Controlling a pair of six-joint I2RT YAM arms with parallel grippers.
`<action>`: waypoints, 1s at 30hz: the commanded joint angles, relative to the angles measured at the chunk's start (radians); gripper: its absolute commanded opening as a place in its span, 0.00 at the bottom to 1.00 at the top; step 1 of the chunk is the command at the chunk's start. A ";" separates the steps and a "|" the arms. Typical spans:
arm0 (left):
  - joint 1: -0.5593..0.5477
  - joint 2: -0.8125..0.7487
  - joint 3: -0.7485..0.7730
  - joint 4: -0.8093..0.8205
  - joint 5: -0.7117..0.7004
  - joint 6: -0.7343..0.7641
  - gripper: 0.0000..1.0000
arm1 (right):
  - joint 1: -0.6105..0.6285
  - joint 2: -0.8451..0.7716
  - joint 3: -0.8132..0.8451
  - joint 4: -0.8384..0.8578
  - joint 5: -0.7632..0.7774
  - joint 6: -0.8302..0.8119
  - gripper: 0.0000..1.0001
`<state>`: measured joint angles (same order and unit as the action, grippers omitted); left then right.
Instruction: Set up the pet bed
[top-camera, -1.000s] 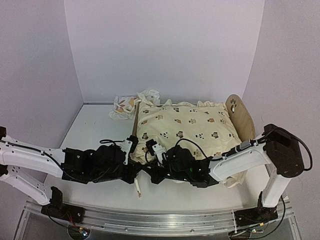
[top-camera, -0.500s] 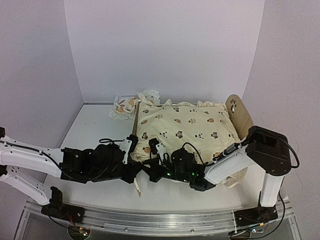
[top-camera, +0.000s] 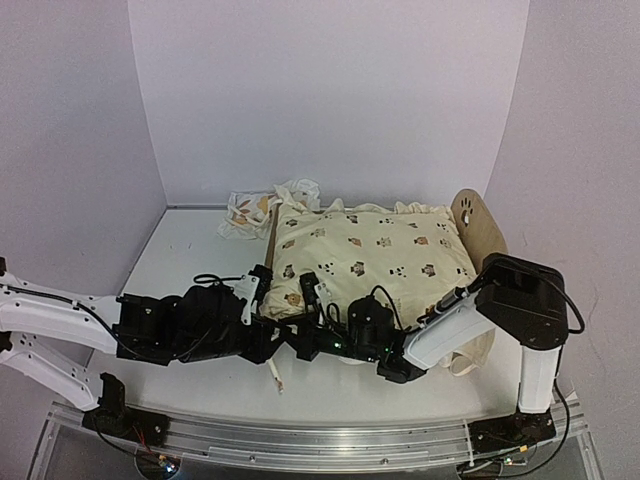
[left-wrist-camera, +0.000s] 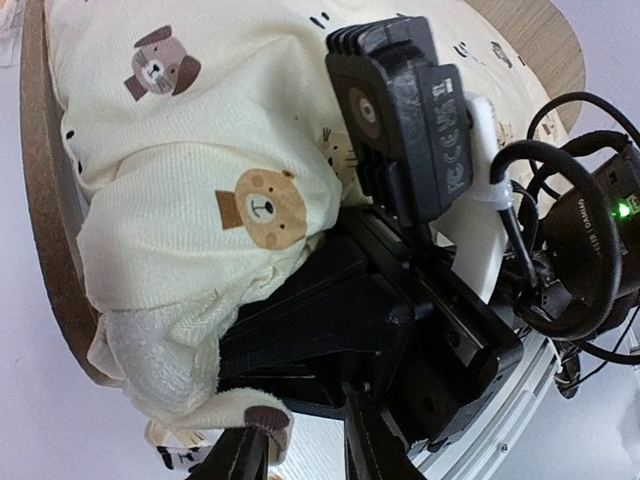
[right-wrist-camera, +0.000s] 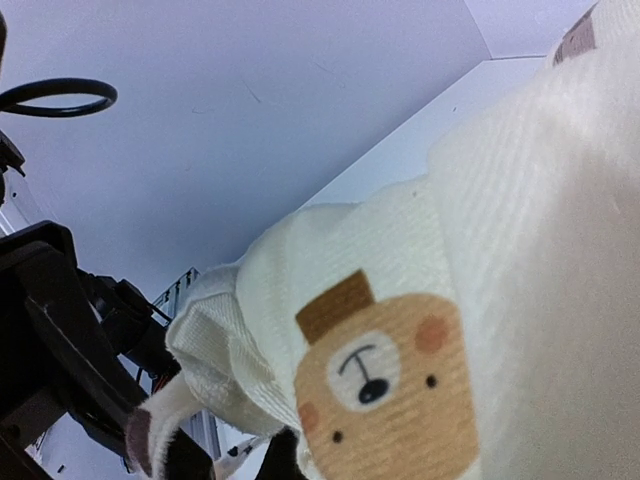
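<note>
At the near-left corner of the pet bed (top-camera: 478, 235) the right claw (top-camera: 300, 343) pinches the hem of the animal-print quilt (top-camera: 370, 250), the left claw (left-wrist-camera: 300, 458) narrowly parted just beside it

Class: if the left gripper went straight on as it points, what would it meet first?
Probably the right arm: its black body fills the space just ahead of the left gripper. The quilt corner hangs close beside that line; depth unclear.

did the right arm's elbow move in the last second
Yes. The right arm's elbow swung left, from well right of the pet bed's right-hand end board to just below it.
</note>
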<state>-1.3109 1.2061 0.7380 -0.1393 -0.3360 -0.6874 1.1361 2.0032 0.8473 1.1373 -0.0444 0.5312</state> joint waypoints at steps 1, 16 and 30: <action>-0.003 -0.055 0.042 -0.049 -0.029 -0.031 0.52 | -0.010 0.030 0.047 0.081 -0.023 0.026 0.00; -0.003 -0.198 0.052 -0.324 -0.196 -0.173 0.59 | -0.010 0.068 0.092 0.126 -0.094 0.065 0.00; 0.003 -0.201 0.033 -0.429 -0.369 -0.256 0.38 | -0.010 0.144 0.137 0.125 -0.079 0.079 0.00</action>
<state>-1.3109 1.0138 0.7700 -0.4760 -0.5992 -0.8771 1.1328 2.1049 0.9464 1.2363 -0.1242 0.5961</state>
